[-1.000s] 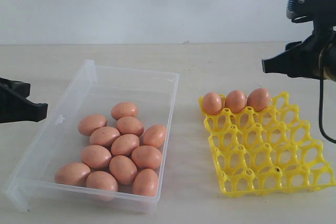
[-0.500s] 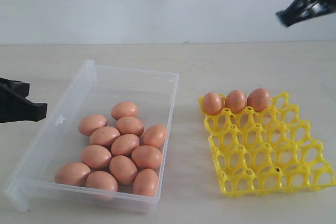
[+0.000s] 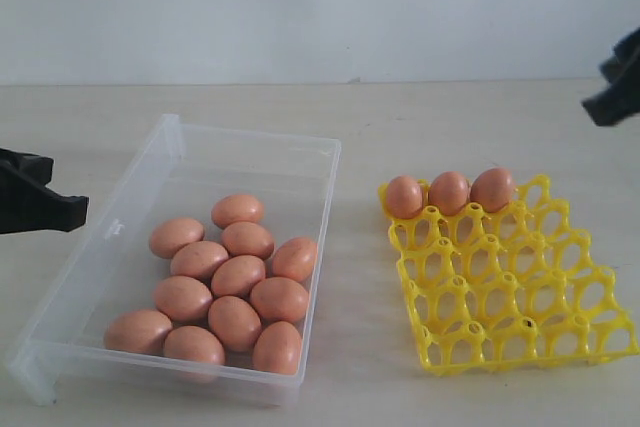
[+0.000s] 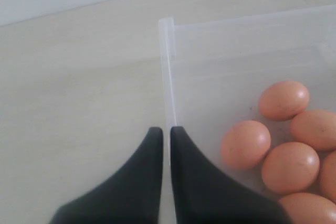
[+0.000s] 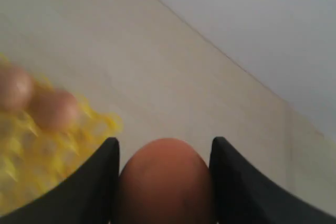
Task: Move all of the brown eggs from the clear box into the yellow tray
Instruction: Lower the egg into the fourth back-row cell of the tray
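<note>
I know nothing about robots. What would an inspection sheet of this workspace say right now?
Surface: pale tabletop.
Job's things: clear box holds twelve brown eggs; yellow tray holds three eggs in its far row, other cups empty.
Clutter: nothing seen.
End effectors: left end effector has its jaws together over the box's rim, with no egg in it; right end effector is closed on a held egg, raised at the exterior view's right edge.
Cables: nothing seen.
Surroundings: plain light wall behind the table.
</note>
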You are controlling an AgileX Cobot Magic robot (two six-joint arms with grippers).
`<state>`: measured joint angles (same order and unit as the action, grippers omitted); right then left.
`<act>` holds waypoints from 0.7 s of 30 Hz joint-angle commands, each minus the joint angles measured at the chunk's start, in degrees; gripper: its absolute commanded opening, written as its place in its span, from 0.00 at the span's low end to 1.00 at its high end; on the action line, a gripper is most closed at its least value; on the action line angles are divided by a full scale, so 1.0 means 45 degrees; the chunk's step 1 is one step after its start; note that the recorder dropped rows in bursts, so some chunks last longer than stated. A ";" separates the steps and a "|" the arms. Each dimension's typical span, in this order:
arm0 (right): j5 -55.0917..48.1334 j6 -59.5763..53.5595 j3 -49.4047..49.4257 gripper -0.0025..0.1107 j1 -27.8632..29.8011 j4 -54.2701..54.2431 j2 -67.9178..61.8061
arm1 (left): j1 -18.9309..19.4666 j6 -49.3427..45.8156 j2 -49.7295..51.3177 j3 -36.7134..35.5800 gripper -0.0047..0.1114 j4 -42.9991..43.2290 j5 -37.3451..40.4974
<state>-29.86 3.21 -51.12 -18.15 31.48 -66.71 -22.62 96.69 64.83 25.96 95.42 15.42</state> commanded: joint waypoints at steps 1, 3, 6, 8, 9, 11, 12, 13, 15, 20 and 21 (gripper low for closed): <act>0.6342 -0.0430 0.1579 0.02 0.0705 -0.3428 0.0088 | 0.0043 0.0015 -0.0111 -0.0347 0.07 0.0069 -0.0056; 0.8742 -0.0346 0.2724 0.02 0.0871 -0.3565 -0.0067 | 0.0043 0.0015 -0.0111 -0.0342 0.07 0.0130 -0.0056; 1.1718 -0.0424 0.4121 0.02 0.1413 -0.4336 -0.0511 | 0.0043 0.0015 -0.0111 -0.0342 0.07 0.0252 -0.0056; 1.3505 -0.0464 0.4920 0.02 0.1901 -0.5341 -0.0948 | 0.0043 0.0015 -0.0111 -0.0342 0.07 0.0252 -0.0056; 1.4424 -0.0464 0.5410 0.02 0.2179 -0.5896 -0.1232 | 0.0043 0.0015 -0.0111 -0.0342 0.07 0.0252 -0.0056; 1.6003 -0.0376 0.6007 0.02 0.2674 -0.6277 -0.1929 | 0.0043 0.0015 -0.0111 -0.0342 0.07 0.0252 -0.0056; 1.6620 -0.0262 0.6197 0.02 0.2870 -0.6192 -0.2333 | 0.0043 0.0015 -0.0111 -0.0342 0.07 0.0305 -0.0056; 1.6980 -0.0137 0.6256 0.02 0.2970 -0.6047 -0.2678 | 0.0043 0.0015 -0.0111 -0.0342 0.07 0.0329 -0.0056; 1.7669 -0.0026 0.6264 0.02 0.3056 -0.5651 -0.3586 | 0.0043 0.0015 -0.0111 -0.0342 0.07 0.0361 -0.0044; 2.0143 0.0431 0.6183 0.02 0.3056 -0.5493 -0.6162 | 0.0043 0.0015 -0.0111 -0.0342 0.07 0.0391 -0.0044; 2.0570 0.0654 0.6075 0.02 0.3056 -0.5495 -0.6739 | 0.0043 0.0015 -0.0111 -0.0342 0.07 0.0391 -0.0044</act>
<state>56.20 4.32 -23.15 -4.72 6.41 -91.57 -22.62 96.69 64.83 24.59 96.68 15.27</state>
